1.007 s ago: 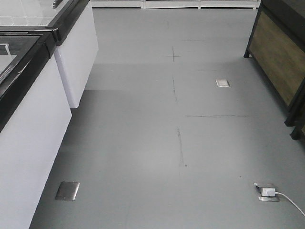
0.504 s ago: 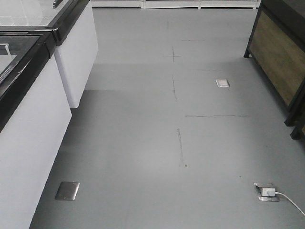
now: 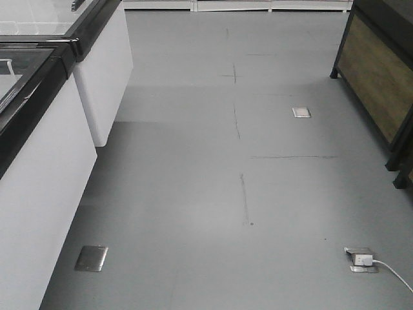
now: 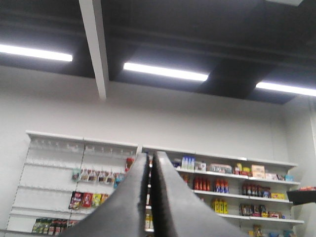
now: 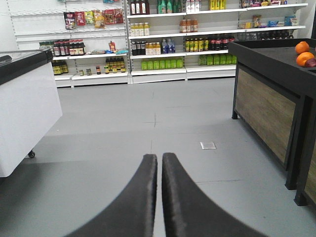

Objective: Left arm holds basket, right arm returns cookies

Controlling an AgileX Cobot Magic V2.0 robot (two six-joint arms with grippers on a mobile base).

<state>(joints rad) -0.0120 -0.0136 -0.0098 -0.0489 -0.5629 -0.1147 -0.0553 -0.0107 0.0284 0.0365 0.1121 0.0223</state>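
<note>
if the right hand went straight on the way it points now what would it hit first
Nothing close: the right hand points over open grey floor, between the white cabinet and the dark wooden stand. The far bottle shelves look first, though depth is unclear.

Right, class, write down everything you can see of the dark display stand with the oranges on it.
The stand is a boxy unit with a black frame and brown wood-look side panels. Two oranges lie on its black, rimmed top. It stands upright on short black legs on the grey floor, right of the aisle, cut off by the picture edge.
</note>
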